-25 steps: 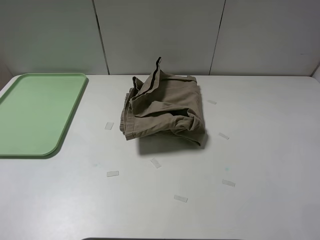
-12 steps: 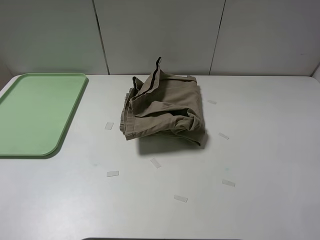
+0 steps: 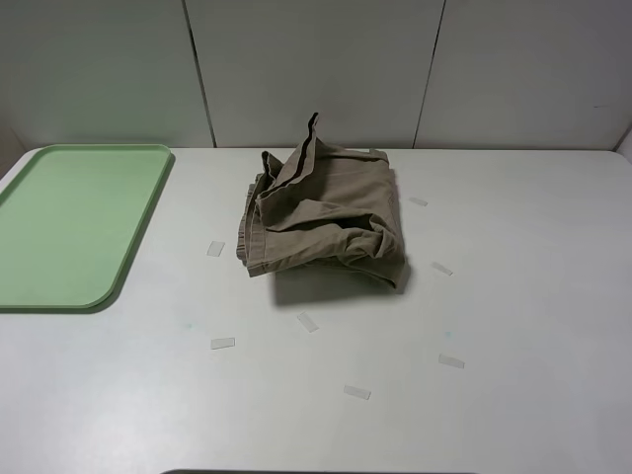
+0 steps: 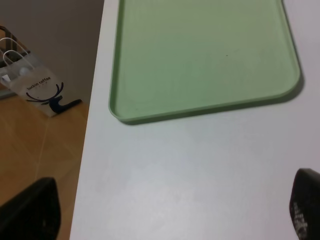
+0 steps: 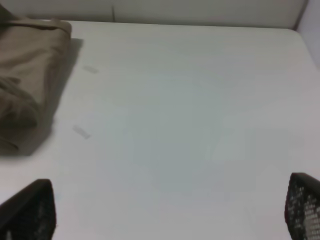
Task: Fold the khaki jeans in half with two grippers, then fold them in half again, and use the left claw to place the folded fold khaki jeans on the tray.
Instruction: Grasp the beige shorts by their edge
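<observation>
Lying crumpled, khaki jeans (image 3: 321, 222) sit well apart from the tray (image 3: 69, 227) rim; left gripper (image 4: 165, 215) and right gripper (image 5: 165, 210) gape empty.

Exterior high: mounted high on the near side, looking down across the whole white table (image 3: 513, 296) to the wall panels (image 3: 316, 69); the farthest view.
Left wrist: close above the table's edge, facing down at the tray (image 4: 200, 50) and the wooden floor (image 4: 35, 160).
Right wrist: low, looking across bare tabletop, with the khaki jeans (image 5: 25, 65) at its edge.
Shared: exterior high also shows the tray (image 3: 59, 227) and the khaki jeans (image 3: 326, 217).
</observation>
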Controlling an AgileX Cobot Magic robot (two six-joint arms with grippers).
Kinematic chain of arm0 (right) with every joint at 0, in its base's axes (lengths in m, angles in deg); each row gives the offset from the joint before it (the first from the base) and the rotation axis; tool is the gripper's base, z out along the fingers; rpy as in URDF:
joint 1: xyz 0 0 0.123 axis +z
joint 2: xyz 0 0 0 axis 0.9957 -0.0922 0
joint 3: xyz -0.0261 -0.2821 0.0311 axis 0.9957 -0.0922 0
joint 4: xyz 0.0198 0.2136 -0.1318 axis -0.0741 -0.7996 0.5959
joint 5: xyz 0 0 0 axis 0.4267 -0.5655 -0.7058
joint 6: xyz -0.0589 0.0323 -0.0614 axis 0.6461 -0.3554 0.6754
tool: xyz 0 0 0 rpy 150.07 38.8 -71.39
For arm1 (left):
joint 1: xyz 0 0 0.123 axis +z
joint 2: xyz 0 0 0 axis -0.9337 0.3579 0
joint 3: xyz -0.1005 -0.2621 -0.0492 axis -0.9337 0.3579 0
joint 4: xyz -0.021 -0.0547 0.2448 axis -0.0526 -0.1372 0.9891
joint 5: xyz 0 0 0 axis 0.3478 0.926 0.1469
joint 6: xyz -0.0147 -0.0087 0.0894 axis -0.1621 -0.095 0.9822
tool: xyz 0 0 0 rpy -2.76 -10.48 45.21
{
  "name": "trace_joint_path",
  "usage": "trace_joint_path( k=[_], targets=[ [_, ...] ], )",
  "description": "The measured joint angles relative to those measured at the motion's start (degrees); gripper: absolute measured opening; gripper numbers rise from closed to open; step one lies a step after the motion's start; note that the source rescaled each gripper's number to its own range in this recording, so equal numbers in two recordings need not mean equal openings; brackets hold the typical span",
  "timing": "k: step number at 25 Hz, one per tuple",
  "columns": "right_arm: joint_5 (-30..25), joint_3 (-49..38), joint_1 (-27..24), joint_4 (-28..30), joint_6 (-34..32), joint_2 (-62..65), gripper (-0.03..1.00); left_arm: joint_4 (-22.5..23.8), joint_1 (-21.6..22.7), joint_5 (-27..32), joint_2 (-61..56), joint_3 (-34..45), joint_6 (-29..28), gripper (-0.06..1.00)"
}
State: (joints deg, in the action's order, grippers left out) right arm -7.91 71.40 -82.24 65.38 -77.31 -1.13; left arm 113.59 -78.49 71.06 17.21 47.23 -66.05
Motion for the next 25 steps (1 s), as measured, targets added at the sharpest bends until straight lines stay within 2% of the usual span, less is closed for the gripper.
trace_joint_path(
  k=[25],
  targets=[
    [-0.1,0.0,0.0,0.2,-0.2,0.0,1.00,0.0,0.0,0.0,0.0,0.0,0.0,0.91]
  ],
)
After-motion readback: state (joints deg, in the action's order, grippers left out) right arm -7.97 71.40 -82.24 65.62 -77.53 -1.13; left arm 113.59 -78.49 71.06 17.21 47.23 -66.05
